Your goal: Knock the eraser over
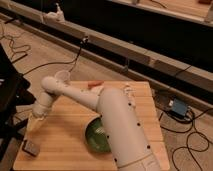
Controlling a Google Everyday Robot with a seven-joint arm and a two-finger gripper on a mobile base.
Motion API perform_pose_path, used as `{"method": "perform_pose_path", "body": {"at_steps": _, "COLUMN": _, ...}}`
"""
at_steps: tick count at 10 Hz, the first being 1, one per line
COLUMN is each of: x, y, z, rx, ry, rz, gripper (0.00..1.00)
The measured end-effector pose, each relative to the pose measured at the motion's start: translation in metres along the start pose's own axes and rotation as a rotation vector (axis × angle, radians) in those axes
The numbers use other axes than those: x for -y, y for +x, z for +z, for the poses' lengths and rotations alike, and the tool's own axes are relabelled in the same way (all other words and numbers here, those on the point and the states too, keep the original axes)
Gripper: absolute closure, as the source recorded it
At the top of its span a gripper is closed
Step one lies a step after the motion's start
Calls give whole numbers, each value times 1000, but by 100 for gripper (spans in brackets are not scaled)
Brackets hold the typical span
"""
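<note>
Across the middle and lower frame, a pale wooden tabletop [65, 135] set on a tiled floor, with dark cables trailing at the left and right edges. Rising from the bottom centre, a thick white arm [120, 125], bending at an elbow in the upper left of the tabletop and dropping down toward the left edge. Partly hidden behind the arm near the bottom centre, a green bowl [95, 137]. Just above the arm near the tabletop's top edge, a thin reddish-orange object [95, 84], too small to identify. Off the tabletop at right, a small blue box [177, 106] on the floor among cables.

At the arm's lower end, over the tabletop's left edge, the jaws [36, 120], pointing down and slightly left; whether released or clenched, cannot tell, though apparently holding nothing. In the tabletop's lower-left corner, the eraser [31, 147], a small dark block with a paler top face, apparently lying with its long axis running from upper left to lower right.

Key relation: eraser below the jaws in the frame and a touch to the left, near but apart, with bare wood between. Probably a short move down the frame needed to reach and push it.

No brands, labels or readable writing anywhere.
</note>
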Motion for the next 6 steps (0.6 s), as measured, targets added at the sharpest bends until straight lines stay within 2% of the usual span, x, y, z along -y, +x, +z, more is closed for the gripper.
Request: {"method": "perform_pose_path", "body": {"at_steps": 6, "x": 9, "y": -37, "z": 40, "rx": 42, "ry": -67, "rz": -134, "gripper": 100}}
